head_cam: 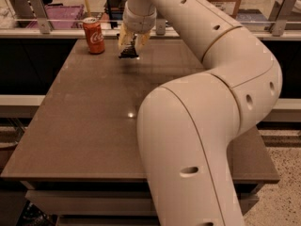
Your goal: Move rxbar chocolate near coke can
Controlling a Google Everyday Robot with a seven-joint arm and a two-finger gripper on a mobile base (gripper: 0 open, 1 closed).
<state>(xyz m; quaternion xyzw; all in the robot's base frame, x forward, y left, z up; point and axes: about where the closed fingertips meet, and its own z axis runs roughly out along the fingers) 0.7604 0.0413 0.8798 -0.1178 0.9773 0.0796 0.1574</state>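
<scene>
The coke can [94, 36], red with white script and a silver top, stands upright at the far left of the brown table [84, 117]. My gripper [130, 45] hangs down from the big white arm, just right of the can. It is shut on the rxbar chocolate [128, 54], a small black bar that sticks out below the fingers. The bar's lower end is at or just above the table top. About a can's width of bare table lies between the bar and the can.
My white arm [197, 126] curves over the right half of the table and hides it. A glass rail with metal posts [40, 18] runs along the far edge, with a purple bin [56, 19] behind it. The floor shows at lower right.
</scene>
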